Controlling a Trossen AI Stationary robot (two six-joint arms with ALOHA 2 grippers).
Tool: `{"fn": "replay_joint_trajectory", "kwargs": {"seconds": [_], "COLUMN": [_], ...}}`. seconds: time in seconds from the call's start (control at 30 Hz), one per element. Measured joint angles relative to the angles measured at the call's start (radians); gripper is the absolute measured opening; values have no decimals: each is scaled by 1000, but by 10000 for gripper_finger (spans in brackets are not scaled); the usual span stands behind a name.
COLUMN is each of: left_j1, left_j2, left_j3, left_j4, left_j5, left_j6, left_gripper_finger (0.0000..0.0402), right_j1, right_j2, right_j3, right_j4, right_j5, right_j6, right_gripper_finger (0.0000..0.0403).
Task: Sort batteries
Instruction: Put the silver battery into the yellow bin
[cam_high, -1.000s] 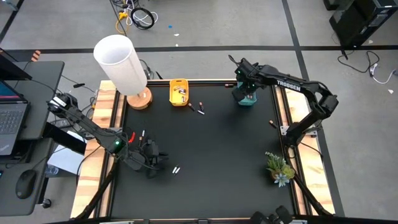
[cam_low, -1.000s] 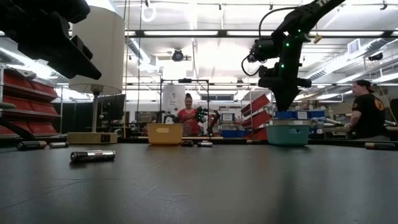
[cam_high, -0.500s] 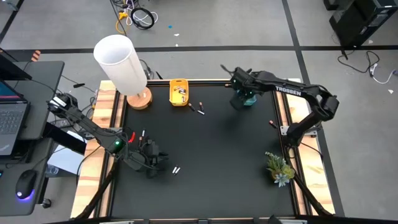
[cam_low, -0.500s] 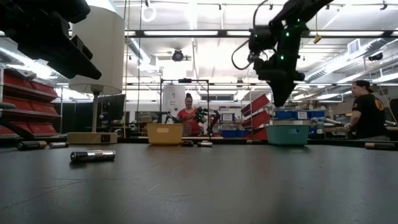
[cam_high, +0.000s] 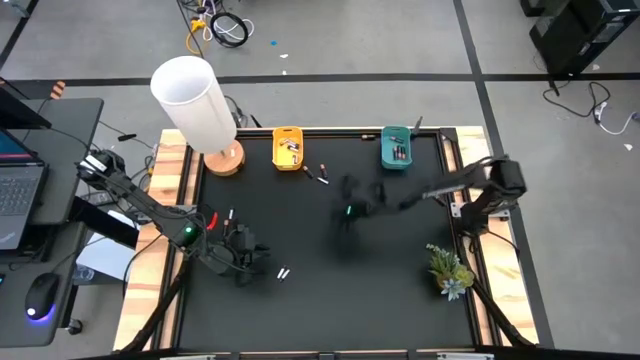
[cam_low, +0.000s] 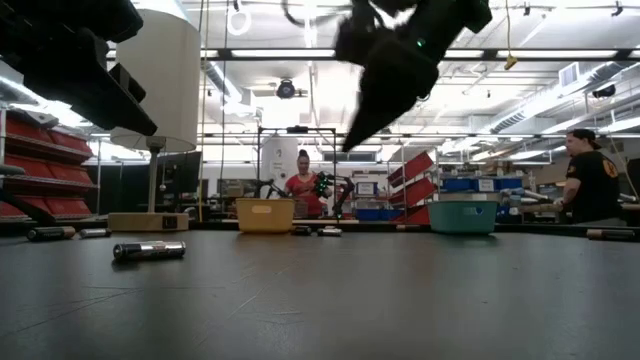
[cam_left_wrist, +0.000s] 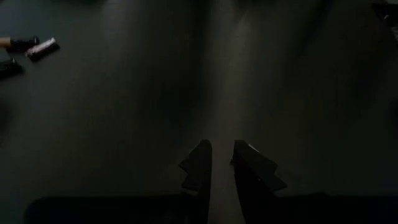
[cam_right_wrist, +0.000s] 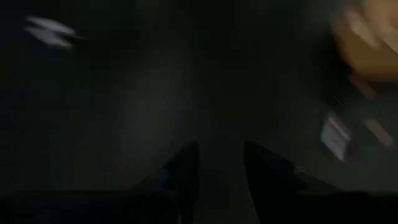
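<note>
Loose batteries lie on the black table: a whitish pair (cam_high: 283, 272) beside my left gripper, two (cam_high: 320, 175) near the yellow bin (cam_high: 288, 148), and others (cam_high: 212, 218) by the left edge. One battery (cam_low: 148, 250) lies close to the low camera. The teal bin (cam_high: 396, 148) holds dark batteries. My right gripper (cam_high: 350, 210) is blurred over the table's middle, high above it (cam_low: 375, 100), open and empty (cam_right_wrist: 221, 168). My left gripper (cam_high: 245, 260) waits near the left edge, its fingers a narrow gap apart (cam_left_wrist: 222, 165); two batteries (cam_left_wrist: 40, 48) lie ahead of it.
A white lamp on a wooden base (cam_high: 222, 158) stands at the far left corner and a small potted plant (cam_high: 448, 270) at the near right. Wooden rails run along both table sides. People stand in the room beyond (cam_low: 303, 195). Bare black table lies between the arms.
My right gripper has left its place over the teal bin at the far right and swept quickly toward the table's middle, leftward and nearer, staying high above the surface. The teal bin now shows uncovered. The left arm has kept still.
</note>
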Motion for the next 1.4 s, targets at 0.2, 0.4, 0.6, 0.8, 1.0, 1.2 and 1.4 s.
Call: {"fn": "replay_joint_trajectory", "kwargs": {"seconds": [0.2, 0.4, 0.6, 0.8, 1.0, 1.2, 1.4], "left_j1": [-1, -1, -1, -1, -1, -1, -1], "left_j2": [0, 0, 0, 0, 0, 0, 0], "left_j3": [0, 0, 0, 0, 0, 0, 0], "left_j4": [-17, -11, -20, -42, -40, -38, -38], "left_j5": [15, 45, 54, 65, 66, 65, 58], "left_j6": [-36, -36, -35, -35, -35, -35, -35], "left_gripper_finger": [72, 72, 72, 72, 72, 72, 72], "right_j1": [172, 209, 209, 212, 209, 205, 200], "right_j2": [164, 330, 476, 543, 546, 545, 545], "right_j3": [3, 111, 269, 338, 337, 301, 279], "right_j4": [327, 470, 469, 475, 482, 554, 581], "right_j5": [-14, -54, -146, -180, -193, -202, -203], "right_j6": [-84, -69, -89, -154, -163, -172, -172], "right_gripper_finger": [133, 130, 132, 132, 131, 130, 130]}}
